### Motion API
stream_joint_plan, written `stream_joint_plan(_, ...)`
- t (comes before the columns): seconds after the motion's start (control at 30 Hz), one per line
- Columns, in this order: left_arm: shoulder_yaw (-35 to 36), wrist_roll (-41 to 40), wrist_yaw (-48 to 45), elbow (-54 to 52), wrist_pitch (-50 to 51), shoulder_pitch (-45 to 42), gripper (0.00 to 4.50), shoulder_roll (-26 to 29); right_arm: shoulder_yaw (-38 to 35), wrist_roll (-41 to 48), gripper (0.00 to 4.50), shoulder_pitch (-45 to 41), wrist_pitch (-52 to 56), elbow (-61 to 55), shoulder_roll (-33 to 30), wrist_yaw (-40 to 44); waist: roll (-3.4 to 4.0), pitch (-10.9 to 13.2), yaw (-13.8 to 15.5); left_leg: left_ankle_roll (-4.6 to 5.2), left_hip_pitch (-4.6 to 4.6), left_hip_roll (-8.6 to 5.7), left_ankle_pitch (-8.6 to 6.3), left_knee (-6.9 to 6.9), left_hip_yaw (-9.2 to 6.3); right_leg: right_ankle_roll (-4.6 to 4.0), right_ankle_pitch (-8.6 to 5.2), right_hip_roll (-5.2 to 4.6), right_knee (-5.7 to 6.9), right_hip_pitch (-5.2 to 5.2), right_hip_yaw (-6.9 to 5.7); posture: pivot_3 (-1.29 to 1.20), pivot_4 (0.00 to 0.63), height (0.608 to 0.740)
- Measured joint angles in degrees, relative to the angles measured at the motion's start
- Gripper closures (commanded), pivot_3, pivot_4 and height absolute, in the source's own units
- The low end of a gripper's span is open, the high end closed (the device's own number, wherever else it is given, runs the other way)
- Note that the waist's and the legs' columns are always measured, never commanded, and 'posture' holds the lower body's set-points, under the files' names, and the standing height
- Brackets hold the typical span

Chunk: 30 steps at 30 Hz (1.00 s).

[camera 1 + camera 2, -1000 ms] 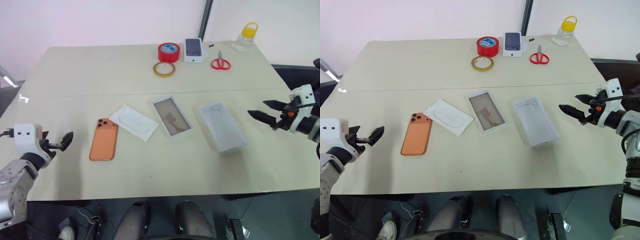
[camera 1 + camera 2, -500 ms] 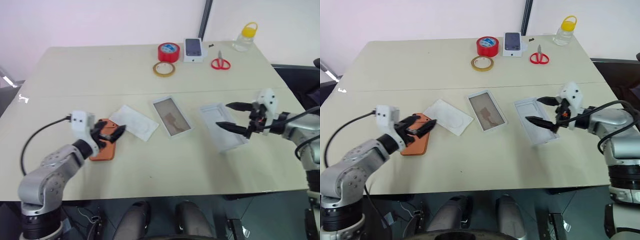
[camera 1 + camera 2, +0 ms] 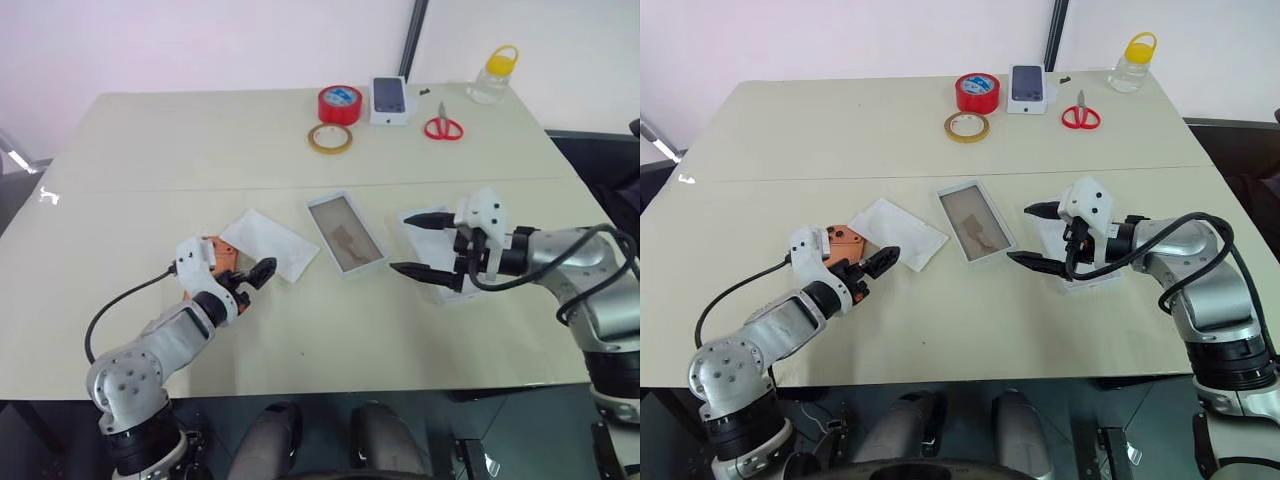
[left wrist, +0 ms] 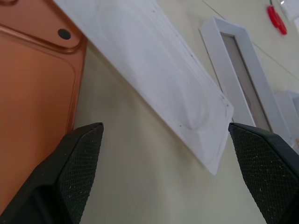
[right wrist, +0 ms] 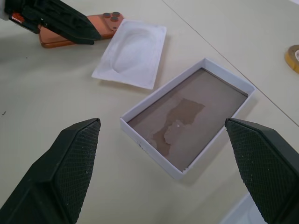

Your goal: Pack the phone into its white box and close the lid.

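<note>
Left gripper [image 4: 163,172]: jaws apart, over the phone [image 4: 32,88].
Right gripper [image 5: 163,186]: jaws apart, above the lid [image 3: 440,285].
Between: white insert [image 3: 268,243], then white box [image 3: 346,232].
Far edge: tape rolls [image 3: 338,104], scissors [image 3: 441,127].

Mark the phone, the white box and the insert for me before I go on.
phone [image 5: 93,24]: right wrist view, on its orange back near the lenses.
white box [image 5: 187,121]: right wrist view, on its brownish inner floor.
insert [image 3: 902,232]: right eye view, on its flat white face.
</note>
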Motion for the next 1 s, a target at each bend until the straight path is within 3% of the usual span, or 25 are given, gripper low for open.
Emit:
stream_joint_plan(0.43,-1.47,-1.2,6.72,8.09,-3.25,-6.52,0.0,-3.33,1.76,-0.25,0.04,-1.29,-1.07,0.01,3.46,-1.21,-0.01,-0.04,0.99,-0.01,0.01,-0.03,0.0,0.01,0.03,0.0,0.0,-0.02,-0.02,0.02,0.01,0.0,0.15,0.74)
stream_joint_plan(0.73,-1.26,-2.1,8.68,13.95,-5.09,-8.02,4.34,-4.1,1.76,-0.28,0.0,0.03,-1.48,-0.19,4.06,-2.8,-0.05,-0.02,0.91,-0.01,0.0,-0.03,0.0,0.0,0.02,0.0,0.0,-0.02,-0.02,-0.01,0.02,0.0,0.15,0.74)
stream_joint_plan(1.0,-0.61,-6.34,10.07,15.14,-6.95,-8.86,4.46,-3.58,1.94,-0.28,0.0,0.98,-1.47,-0.99,4.6,-3.87,-0.06,-0.02,0.87,-0.01,0.0,-0.02,0.01,-0.01,0.03,0.0,0.0,-0.01,-0.01,-0.02,0.02,0.0,0.15,0.74)
